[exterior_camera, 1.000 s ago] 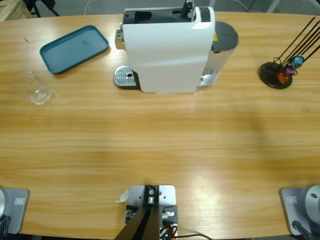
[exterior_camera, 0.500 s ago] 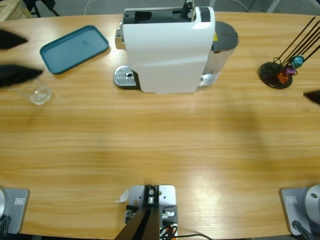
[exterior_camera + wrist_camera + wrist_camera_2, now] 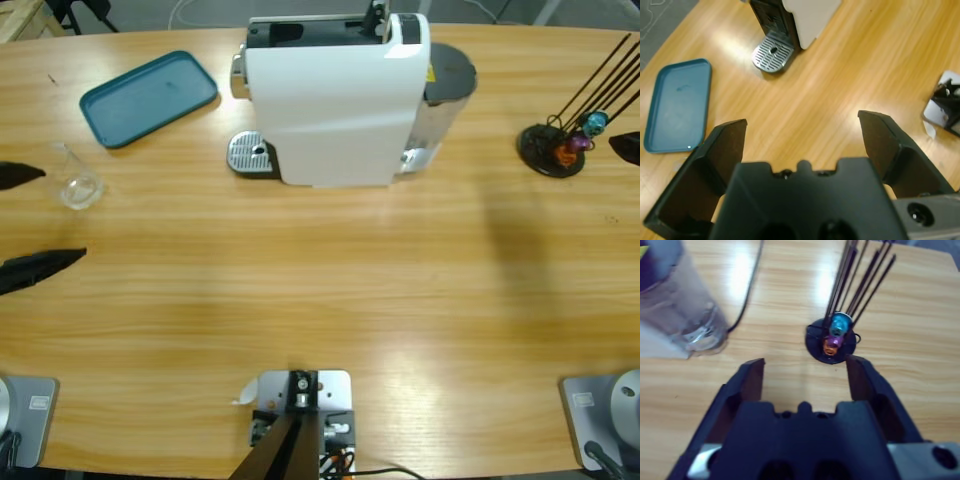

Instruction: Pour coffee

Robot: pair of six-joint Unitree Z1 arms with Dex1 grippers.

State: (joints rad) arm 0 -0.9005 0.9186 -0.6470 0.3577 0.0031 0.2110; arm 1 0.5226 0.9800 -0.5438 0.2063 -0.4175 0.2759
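A white coffee machine stands at the back middle of the table, with a round metal drip tray at its left foot. A small clear glass cup sits near the left edge. My left gripper comes in from the left edge, open and empty, with one jaw just left of the cup and the other nearer the front. Along the left gripper, the left wrist view shows the drip tray. My right gripper is open and empty, facing the capsule stand.
A teal tray lies at the back left. The black capsule stand with long rods holds coloured capsules at the right edge. A clear water tank sits at the machine's right end, and a black cable runs beside it.
Both grippers came into the high view within the last second. The left jaws shifted from over the cup towards the table's front. The right jaw tip moved back towards the capsule stand.
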